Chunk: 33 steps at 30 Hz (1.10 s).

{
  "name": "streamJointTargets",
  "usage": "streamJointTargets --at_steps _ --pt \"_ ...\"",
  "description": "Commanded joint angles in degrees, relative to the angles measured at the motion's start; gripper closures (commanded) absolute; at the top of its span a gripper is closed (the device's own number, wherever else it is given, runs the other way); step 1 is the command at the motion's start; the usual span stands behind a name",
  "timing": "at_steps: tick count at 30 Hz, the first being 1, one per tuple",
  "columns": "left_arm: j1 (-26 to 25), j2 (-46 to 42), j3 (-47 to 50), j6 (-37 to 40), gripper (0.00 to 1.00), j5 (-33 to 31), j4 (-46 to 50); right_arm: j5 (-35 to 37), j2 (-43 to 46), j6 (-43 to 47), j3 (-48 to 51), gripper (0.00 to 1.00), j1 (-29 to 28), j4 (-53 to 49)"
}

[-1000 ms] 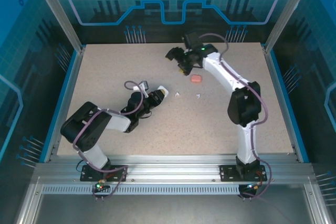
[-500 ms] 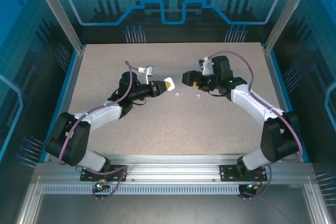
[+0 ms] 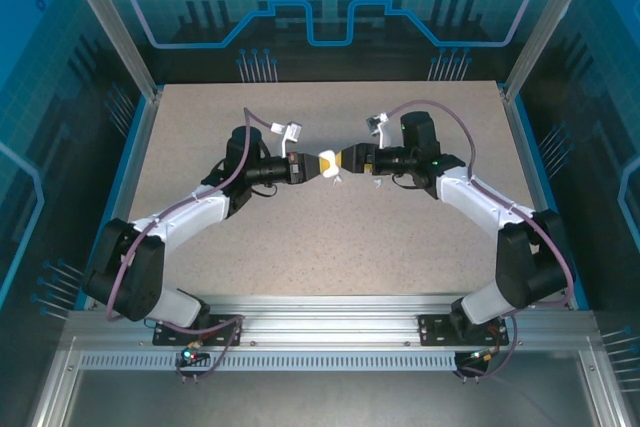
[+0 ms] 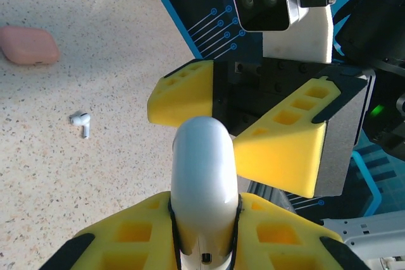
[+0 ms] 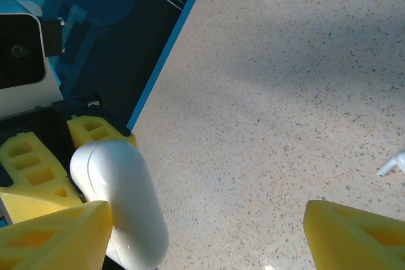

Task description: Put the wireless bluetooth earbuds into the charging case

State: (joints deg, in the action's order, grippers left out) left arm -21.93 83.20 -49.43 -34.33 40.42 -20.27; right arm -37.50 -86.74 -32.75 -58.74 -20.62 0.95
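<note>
Mid-table, above the speckled beige tabletop point(image 3: 300, 237): left gripper point(image 3: 318, 164) clenched on a smooth white pebble-shaped charging case point(image 4: 201, 175), held clear of the surface, rounded end towards the right gripper point(image 3: 348, 159). Right jaws spread wide, grasping nothing, yellow fingers point(image 4: 285, 156) either side of that end. Tiny white plastic earbud point(image 4: 82, 123) lies loose on the table, in no case

Risks: slick rounded shell, gripped at one end only; an off-centre squeeze from the right could twist it or squirt it out. Both arms' fingers sit close and could clash

Count: two arms; two cases, the white one and a salmon-pink pebble-shaped case point(image 4: 25, 44) on the table; one white bud by the left wrist camera, one point(image 5: 392, 164) by the right, possibly the same piece
</note>
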Motion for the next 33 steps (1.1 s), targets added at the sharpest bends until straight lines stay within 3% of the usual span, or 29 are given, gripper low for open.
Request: streamJointTargets --at_steps 1,11,25,33 --pt "0.2 -1.7 -1.6 1.1 1.00 1.8 0.2 -1.4 -0.9 0.1 0.3 0.20 -0.6 2.2" --pt "0.1 -1.2 -1.0 1.1 1.00 0.7 -0.8 -2.2 -1.0 3.6 -0.6 0.22 -3.0 -1.4" --pt "0.2 -3.5 0.3 0.9 1.00 1.0 -2.3 -0.2 -6.1 -0.3 2.3 0.26 2.3 0.7" --pt "0.2 -3.7 1.6 0.8 1.00 0.7 -3.3 -2.7 -1.8 -0.6 4.3 0.28 2.6 0.6"
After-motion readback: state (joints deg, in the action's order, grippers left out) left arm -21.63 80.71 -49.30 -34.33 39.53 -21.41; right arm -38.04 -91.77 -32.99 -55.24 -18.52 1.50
